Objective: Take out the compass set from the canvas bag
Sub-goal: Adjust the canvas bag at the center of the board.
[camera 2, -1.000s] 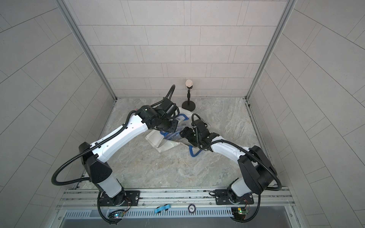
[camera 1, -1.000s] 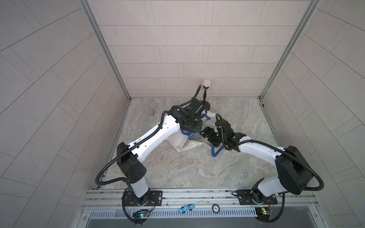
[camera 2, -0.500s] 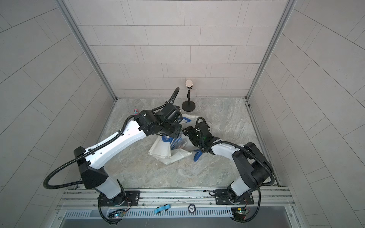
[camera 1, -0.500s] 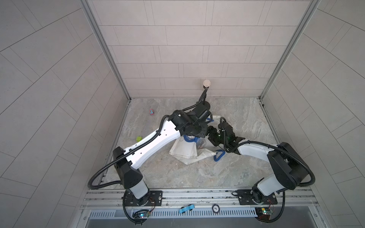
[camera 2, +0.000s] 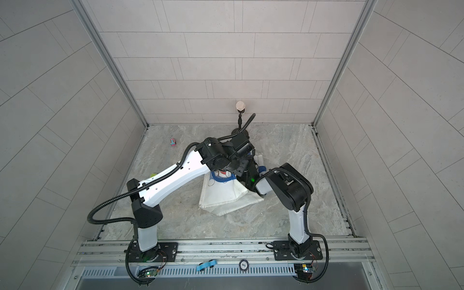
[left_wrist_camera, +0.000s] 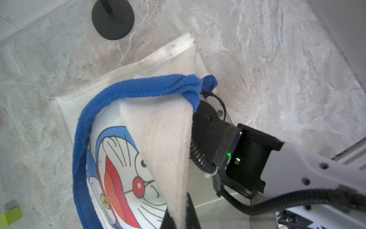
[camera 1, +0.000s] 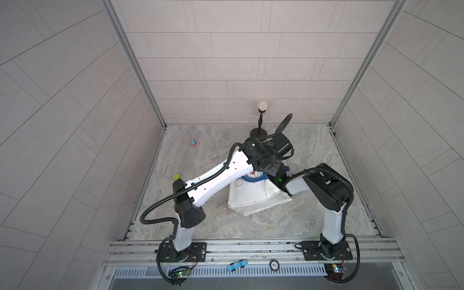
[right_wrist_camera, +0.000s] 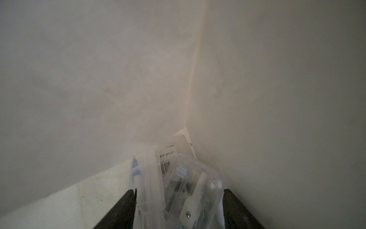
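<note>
Left jaws clamp bag; right jaws straddle compass set, hidden overhead; grip unclear

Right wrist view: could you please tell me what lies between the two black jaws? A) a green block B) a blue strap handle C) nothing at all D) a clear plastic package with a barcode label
D: the clear compass set package, its barcode label showing, lies between the jaws of the right gripper, with the pale fabric of the canvas bag all around.
</note>
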Tool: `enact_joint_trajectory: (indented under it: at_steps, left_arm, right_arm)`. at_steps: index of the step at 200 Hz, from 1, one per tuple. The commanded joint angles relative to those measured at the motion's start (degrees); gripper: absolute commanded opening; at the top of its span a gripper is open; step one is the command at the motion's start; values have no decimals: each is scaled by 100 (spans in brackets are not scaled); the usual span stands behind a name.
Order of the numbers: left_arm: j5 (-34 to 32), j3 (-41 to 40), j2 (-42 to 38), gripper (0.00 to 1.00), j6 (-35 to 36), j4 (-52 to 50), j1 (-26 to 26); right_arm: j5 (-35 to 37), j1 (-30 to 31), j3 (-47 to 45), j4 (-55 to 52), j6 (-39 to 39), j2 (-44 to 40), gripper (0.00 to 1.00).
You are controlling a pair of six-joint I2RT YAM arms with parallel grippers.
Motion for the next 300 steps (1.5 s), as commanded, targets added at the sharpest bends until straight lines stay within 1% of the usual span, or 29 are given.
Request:
enact_joint_trajectory:
  at_steps: [1, 5, 17, 23, 25, 33, 40, 59, 78, 93, 108, 145, 166, 174, 177, 186, 200, 217, 235, 262, 288, 300]
  left_arm:
    - [-235, 519, -168, 0, 301, 232, 101]
    - [-250, 515, -190, 0, 315, 227, 146]
    - [-344, 378, -324, 0, 374, 202, 282]
    - [-433, 266, -423, 0, 386, 201, 354]
    - [-464, 221, -460, 0, 399, 197, 380]
    - [-564, 39, -622, 0, 443, 223, 473]
    - [-653, -166, -773, 0, 484, 285, 570]
    - [-901, -763, -1277, 0, 595, 561, 786]
    - [-1128, -1275, -1629, 0, 846, 834, 840]
    - [-1172, -1440, -1687, 0, 959, 838, 841]
    - [-1127, -1519, -1665, 0, 996, 816, 814]
    - [-1187, -1945, -1876, 0, 846, 1086, 788]
    - [-1275, -2208, -2057, 0, 818, 1252, 788]
    - [-1292, -2296, -2119, 0, 816, 1309, 788]
    - [-1292, -2322, -2138, 0, 816, 1328, 788]
    - [-1287, -2380, -2185, 0, 795, 1389, 788]
    - [-1260, -2375, -2194, 0, 777, 1467, 776]
    - [-1286, -2188, -2126, 0, 803, 1516, 710]
    - [-1360, -1816, -1982, 0, 859, 1519, 602]
    - [-1544, -1325, -1770, 0, 1017, 1515, 354]
    - [-1650, -1067, -1621, 0, 1154, 1505, 167]
    - [-1618, -1055, -1565, 0, 1156, 1478, 155]
  right_arm:
    - [-376, 208, 323, 1607, 401, 352, 50]
    - [-372, 201, 360, 1764, 419, 368, 46]
    - [-379, 186, 434, 1885, 408, 280, 38]
    - [-414, 179, 456, 1762, 336, 186, 35]
    - [-423, 168, 462, 1708, 298, 130, 31]
    - [-437, 167, 449, 1394, 112, -98, 23]
    - [-442, 175, 420, 1037, -70, -317, 20]
    - [-379, 175, 276, 231, -445, -901, 18]
    - [-271, 159, 75, -341, -660, -1338, 15]
    - [-198, 134, -40, -896, -883, -1636, 14]
    - [-146, 106, -92, -1374, -1058, -1841, 10]
    - [-28, -82, -296, -1943, -1321, -2371, 10]
    - [19, -181, -257, -2644, -1654, -2830, 10]
    - [193, -182, -217, -3107, -1727, -3040, 11]
    - [263, -181, -186, -3334, -1745, -3106, 13]
    - [448, -186, -58, -3923, -1856, -3282, 25]
    - [613, -189, 99, -4434, -1953, -3392, 50]
    - [666, -182, 174, -4483, -1898, -3307, 61]
    - [618, -186, 203, -4293, -1811, -3086, 65]
    - [596, -214, 221, -3864, -1684, -2804, 66]
    - [435, -209, 286, -3147, -1531, -2470, 66]
    - [282, -215, 290, -2575, -1377, -2229, 67]
